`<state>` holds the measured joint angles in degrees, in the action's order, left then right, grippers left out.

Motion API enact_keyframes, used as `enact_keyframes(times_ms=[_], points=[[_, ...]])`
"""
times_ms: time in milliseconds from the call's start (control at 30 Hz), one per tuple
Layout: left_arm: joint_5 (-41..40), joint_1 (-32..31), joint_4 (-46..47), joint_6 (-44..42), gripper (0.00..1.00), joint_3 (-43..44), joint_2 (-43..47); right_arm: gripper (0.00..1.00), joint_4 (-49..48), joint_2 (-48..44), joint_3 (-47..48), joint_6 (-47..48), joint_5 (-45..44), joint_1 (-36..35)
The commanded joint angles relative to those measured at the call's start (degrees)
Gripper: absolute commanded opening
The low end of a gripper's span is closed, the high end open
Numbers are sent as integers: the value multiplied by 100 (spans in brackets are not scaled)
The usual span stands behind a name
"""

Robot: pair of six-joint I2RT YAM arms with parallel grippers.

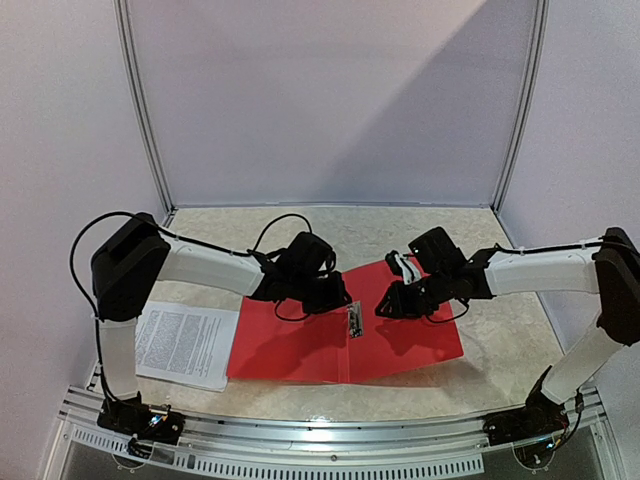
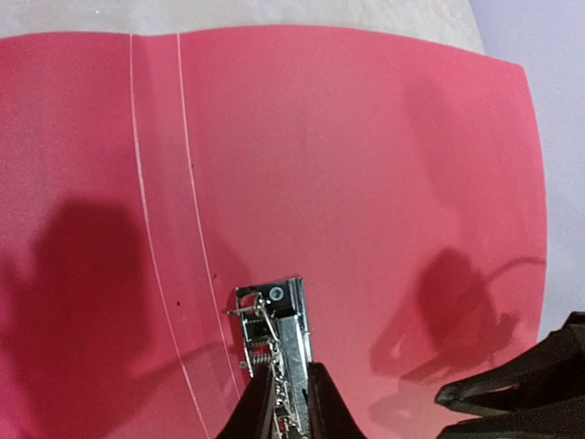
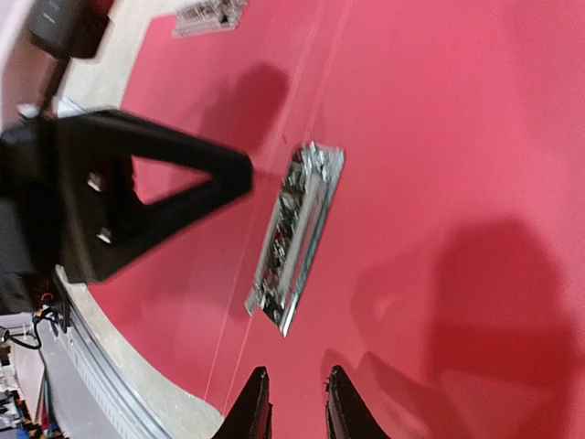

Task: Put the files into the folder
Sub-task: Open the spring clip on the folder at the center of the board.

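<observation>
Files [image 1: 185, 345] lie just left of the open folder [image 1: 290, 355], nearest left gripper [image 2: 291, 416], narrowly parted near metal clip [image 2: 274, 329], empty; right gripper [image 3: 292, 412] slightly apart, empty.

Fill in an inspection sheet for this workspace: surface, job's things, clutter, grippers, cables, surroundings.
Surface: beige mottled table.
Job's things: red folder open flat, metal clip near its spine; files outside it, by the cover on the left arm's side.
Clutter: nothing seen.
Grippers: left gripper slightly open, empty, near the clip; right gripper slightly open, empty, over the folder.
Cables: black cables loop along both arms.
Surroundings: pale walls, metal rail at near edge.
</observation>
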<state>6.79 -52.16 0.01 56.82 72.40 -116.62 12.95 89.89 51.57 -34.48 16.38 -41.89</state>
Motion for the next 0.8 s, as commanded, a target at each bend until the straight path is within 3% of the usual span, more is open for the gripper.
enact_keyframes(times_ms=[0,367,767], points=[[-96,12,-403,-127,14,72,-32,21,-358,175,-140,-269,386,-141],[-25,13,-289,-114,16,37,-229,19,-897,804,-295,-463,1016,-257],[91,13,-206,-62,5,-9,-387,18,-1229,1350,-106,-635,1383,-294]])
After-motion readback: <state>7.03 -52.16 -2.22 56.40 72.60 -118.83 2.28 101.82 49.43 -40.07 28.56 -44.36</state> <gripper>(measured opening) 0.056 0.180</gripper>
